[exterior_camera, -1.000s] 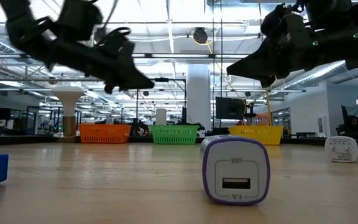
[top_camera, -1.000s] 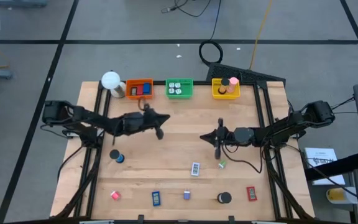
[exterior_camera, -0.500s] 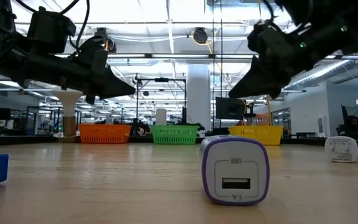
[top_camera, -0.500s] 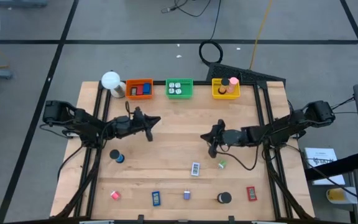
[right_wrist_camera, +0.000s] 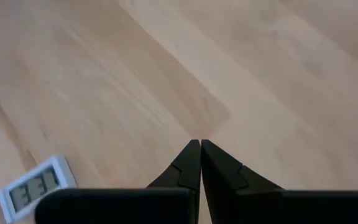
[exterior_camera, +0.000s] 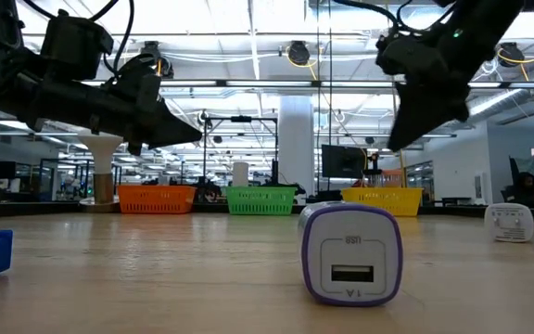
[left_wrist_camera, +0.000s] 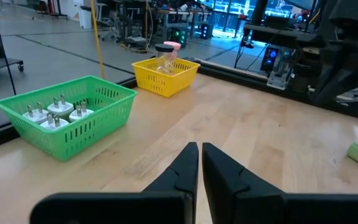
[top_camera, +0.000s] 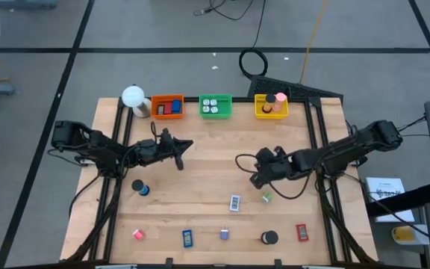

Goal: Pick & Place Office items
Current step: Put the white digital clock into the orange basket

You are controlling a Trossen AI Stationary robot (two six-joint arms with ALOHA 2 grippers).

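The left claw [top_camera: 179, 155] hangs above the light wooden bench [top_camera: 215, 142] with its two dark fingers [left_wrist_camera: 185, 167] pressed together and nothing between them. Ahead of it stands the green plastic tray [left_wrist_camera: 73, 115] holding small white plug adapters [left_wrist_camera: 59, 109], and farther on the yellow plastic tray [left_wrist_camera: 165, 76] with a pink round roll [left_wrist_camera: 174, 45] on top (the orange plastic tray [top_camera: 167, 106] with blue and red pieces sits beside the green one). Below and behind this claw lies a black and blue round roll [top_camera: 139, 187], well apart from it.

The right claw [top_camera: 254, 179] points down toward the bench, tips pressed together, gripping nothing. Near it lies a small white rectangular display piece [right_wrist_camera: 35, 188], with a tiny green bit [top_camera: 267, 197] just beside. Farther toward the front edge lie a pink piece [top_camera: 137, 235], a blue flat rectangle [top_camera: 187, 238], a purple and white charger cube [exterior_camera: 350, 253], a black round roll [top_camera: 269, 237] and a red flat rectangle [top_camera: 301, 232].
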